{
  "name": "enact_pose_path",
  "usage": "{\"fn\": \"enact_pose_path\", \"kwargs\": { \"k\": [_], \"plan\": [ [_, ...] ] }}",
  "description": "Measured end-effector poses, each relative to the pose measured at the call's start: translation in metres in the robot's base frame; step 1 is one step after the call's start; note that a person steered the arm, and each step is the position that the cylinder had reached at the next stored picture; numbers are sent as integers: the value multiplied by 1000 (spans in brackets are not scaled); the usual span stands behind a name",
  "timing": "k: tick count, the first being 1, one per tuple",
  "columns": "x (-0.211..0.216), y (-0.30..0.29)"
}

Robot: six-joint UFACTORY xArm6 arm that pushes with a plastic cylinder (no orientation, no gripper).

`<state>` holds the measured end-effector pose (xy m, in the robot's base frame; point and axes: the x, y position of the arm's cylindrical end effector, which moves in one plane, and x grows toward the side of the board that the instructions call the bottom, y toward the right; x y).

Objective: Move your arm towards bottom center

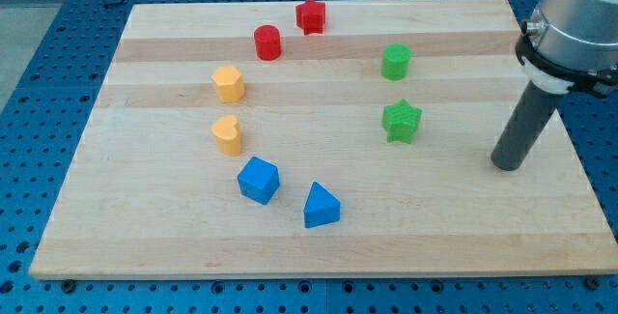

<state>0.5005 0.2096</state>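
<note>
My tip (505,164) rests on the wooden board (319,246) at the view's right, well to the right of the green star (402,121) and below-right of the green cylinder (396,62). A red star (310,15) and a red cylinder (267,42) lie near the view's top. A yellow hexagonal block (229,83) and a yellow heart-shaped block (227,133) sit at centre left. A blue cube-like block (259,180) and a blue triangular block (321,206) lie toward the view's bottom centre, far left of the tip.
The board lies on a blue perforated table (58,53). The arm's grey body (575,19) hangs over the board's top right corner.
</note>
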Motion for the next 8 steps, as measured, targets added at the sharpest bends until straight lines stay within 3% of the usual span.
{"fn": "enact_pose_path", "kwargs": {
  "k": [2, 6, 8],
  "plan": [
    [74, -6],
    [73, -71],
    [118, -97]
  ]
}}
